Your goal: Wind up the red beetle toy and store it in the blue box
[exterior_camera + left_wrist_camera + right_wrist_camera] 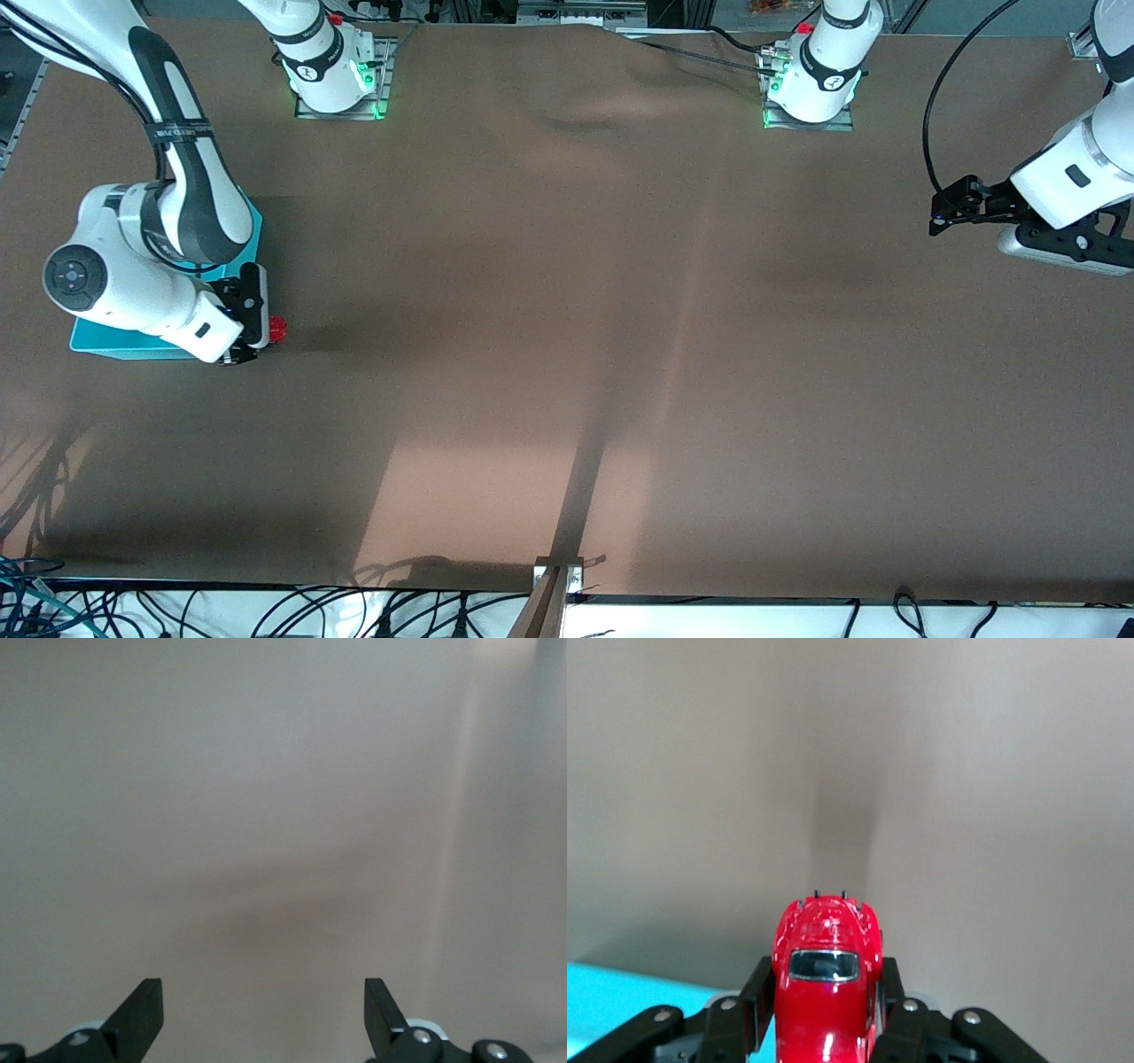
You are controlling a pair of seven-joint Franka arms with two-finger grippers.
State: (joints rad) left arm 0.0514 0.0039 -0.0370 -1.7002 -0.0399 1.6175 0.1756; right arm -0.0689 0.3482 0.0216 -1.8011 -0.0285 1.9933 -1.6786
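The right claw (824, 1014) pinches the red beetle toy (827, 979) between its two black fingers (755, 1001), the little car's rounded nose and dark windshield poking out ahead of the fingertips. In the front view the right claw (257, 332) is held raised at the right arm's end of the counter, with the red beetle toy (277, 330) showing as a small red spot at its tip, just beside the corner of the blue box (115, 341); the wheels do not touch the cloth. The blue box lies under the right arm's wrist, most of it covered by the white links, with only its cyan rim showing on the side nearer the front camera and a corner showing farther from it. In the right wrist view a patch of the blue box (629, 1010) shows beside the claw.

The left claw (264, 1014) is spread wide with nothing between its dark fingertips (142, 1010). In the front view the left claw (948, 213) hangs over bare cloth at the left arm's end of the counter, where that arm waits.

The counter (620, 354) is covered by a plain brown cloth, slightly wrinkled near the arm bases, with a darker fold line running down its middle and a paler lit patch nearer the front camera. Black cables (266, 611) lie tangled along the counter's edge nearest the front camera, by a small metal bracket (558, 576)
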